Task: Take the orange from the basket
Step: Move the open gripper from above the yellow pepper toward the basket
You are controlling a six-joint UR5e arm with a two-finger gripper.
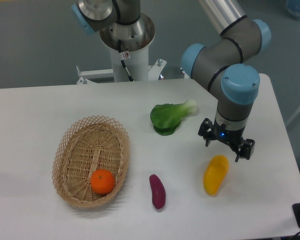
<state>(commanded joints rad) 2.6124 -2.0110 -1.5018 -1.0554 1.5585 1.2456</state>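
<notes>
The tool (226, 144) hung over the right side of the bench (40, 110), its fingers apart and holding nothing. It sat just above the upper end of a yellow fruit (215, 174), which lay on the bench and was not the target. The task looked to be at its very start: the approach to the orange (103, 181) was not yet made.

The orange rested inside the basket (72, 145), toward its near end, well apart from the tool and across the bench to the left. The next move would call for a long traverse left, then a descent straight down into the basket with the fingers spread wide enough to pass around the ball.

Between them lay a purple vegetable (157, 191) and, farther back, a leafy green (169, 117); both sat low, so a raised path should pass over them. The basket's rim stood close beside the orange and seemed the likelier snag for a finger.
</notes>
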